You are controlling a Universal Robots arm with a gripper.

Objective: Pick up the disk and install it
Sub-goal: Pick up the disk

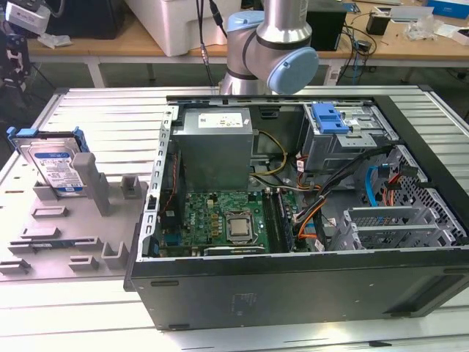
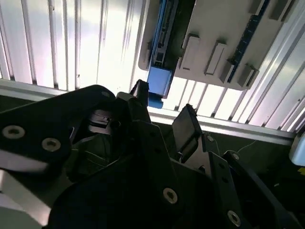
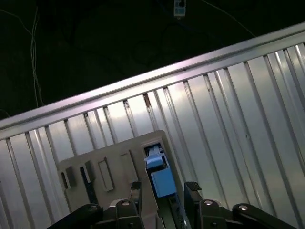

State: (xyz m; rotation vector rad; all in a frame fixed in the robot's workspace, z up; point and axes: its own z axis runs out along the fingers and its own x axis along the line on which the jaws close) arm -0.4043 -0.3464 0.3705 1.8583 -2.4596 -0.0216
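Tool is hovering open and empty over the upright disk, pick-up step underway; gripping is calling for a straight descent.

Underneath everything, a ribbed silver metal table. Toward the exterior view's right, an open black metal computer case, lying on its side. Holds a big grey metal power supply box at its far left, with a green motherboard just nearer and a square silver processor seated on it. Carries a silver metal drive cage at the far right, topped by a blue plastic tab. On the exterior view's left, a flat grey plastic fixture tray with upright slots, resting on the table. Beyond the far edge, a wooden workbench.
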